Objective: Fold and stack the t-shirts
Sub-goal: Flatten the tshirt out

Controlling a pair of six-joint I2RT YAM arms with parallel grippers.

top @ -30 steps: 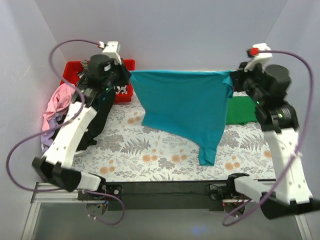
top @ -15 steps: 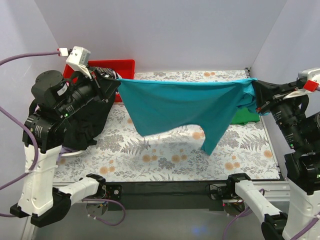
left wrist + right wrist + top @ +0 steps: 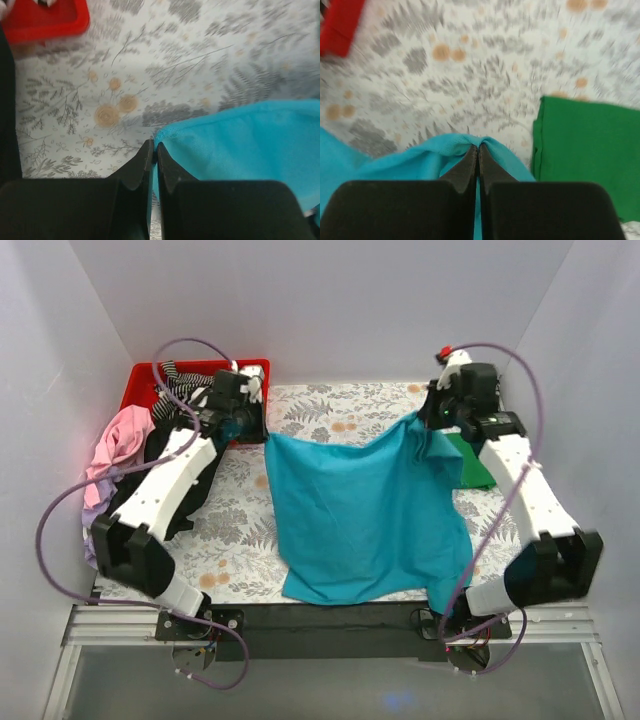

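Top view, 9 o'clock edge of the table (image 3: 330, 405): heap of shirts, pink shirt (image 3: 115, 445) on top, lilac shirt (image 3: 92, 515) below it toward 8 o'clock, black shirt (image 3: 203, 490) just right of both, partly under the left arm. At 10–11 o'clock: red bin (image 3: 200, 367) against the back wall, striped shirt (image 3: 172, 380) draped over its left part. Left gripper (image 3: 260, 430) just in front of the bin's right end, well above the table; in the wrist view left gripper (image 3: 154, 146) has fingers pressed together, pinching the far-left corner of the teal shirt (image 3: 240, 140), with the bin corner (image 3: 45, 20) at 10 o'clock of that view. Centre: teal shirt (image 3: 365, 510) spread mostly flat on the floral table cover, far edge sagging slightly between the two grippers, near hem reaching the table's front edge at 6 o'clock, right side running out toward 4 o'clock. Right gripper (image 3: 425, 420) at about 1 o'clock; in its wrist view right gripper (image 3: 478, 146) is likewise clamped tight on the far-right corner, cloth bunched around the tips. Green shirt (image 3: 470, 462) at 2 o'clock, folded flat, just beside the teal edge; the wrist view shows the green shirt (image 3: 585, 145) immediately right of the pinched corner. Whether the two overlap: cannot tell.
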